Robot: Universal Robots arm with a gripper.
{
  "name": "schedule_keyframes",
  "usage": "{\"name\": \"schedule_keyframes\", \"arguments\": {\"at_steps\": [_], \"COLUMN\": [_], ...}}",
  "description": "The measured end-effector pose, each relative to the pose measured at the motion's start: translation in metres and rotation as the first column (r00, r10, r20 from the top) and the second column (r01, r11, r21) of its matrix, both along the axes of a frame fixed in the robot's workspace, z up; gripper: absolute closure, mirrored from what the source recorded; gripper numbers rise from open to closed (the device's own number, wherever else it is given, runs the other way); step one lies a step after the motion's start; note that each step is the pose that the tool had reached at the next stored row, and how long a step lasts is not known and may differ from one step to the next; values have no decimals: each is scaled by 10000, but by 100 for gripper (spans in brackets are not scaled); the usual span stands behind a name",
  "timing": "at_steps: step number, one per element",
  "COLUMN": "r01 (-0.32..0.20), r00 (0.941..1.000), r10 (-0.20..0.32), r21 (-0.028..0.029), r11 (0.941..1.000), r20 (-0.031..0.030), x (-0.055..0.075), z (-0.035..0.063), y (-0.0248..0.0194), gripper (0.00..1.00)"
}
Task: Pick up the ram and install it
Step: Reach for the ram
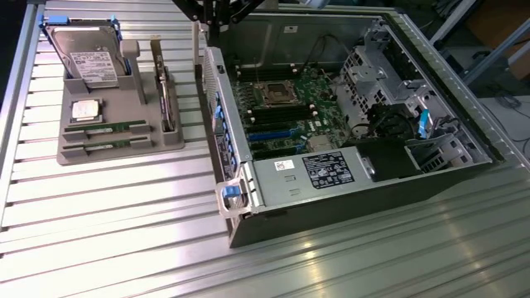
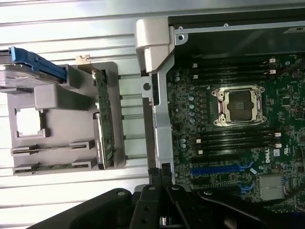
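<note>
Right now your tool [image 1: 212,18] hangs closed w/ nothing in it above the PC case [image 1: 217,93] rim, and the ram [image 1: 106,128] lies in the grey tray [image 1: 74,156] on the tabletop [image 1: 124,211], approx 7 o'clock from it in the exterior view, long axis 3-to-9.

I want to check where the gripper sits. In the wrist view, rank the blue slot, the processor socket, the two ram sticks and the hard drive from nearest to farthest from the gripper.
From the gripper:
1. Blue slot, on the motherboard.
2. Processor socket, mid-motherboard, and ram sticks, in the grey holder: too close to call.
3. Hard drive, at the holder's far end.
</note>
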State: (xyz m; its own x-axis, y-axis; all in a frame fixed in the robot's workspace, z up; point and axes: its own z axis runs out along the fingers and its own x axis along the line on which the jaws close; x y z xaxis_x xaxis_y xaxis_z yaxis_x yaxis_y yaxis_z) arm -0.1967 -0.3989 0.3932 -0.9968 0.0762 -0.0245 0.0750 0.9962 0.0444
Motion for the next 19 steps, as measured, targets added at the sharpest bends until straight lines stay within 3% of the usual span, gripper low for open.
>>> {"name": "schedule_keyframes", "arguments": {"at_steps": [4,8,10,19], "r01": [0,2,1,0], "r00": [10000,10000,10000,10000], "r10": [0,-2,-1,0], "r21": [0,0,0,0], "r11": [10000,10000,10000,10000], "r20": [0,0,1,0], "x": [-161,-480,-554,-1122], "z": [-1,-2,-3,-13], "y": [0,0,0,0], "gripper": [88,88,88,88]}}
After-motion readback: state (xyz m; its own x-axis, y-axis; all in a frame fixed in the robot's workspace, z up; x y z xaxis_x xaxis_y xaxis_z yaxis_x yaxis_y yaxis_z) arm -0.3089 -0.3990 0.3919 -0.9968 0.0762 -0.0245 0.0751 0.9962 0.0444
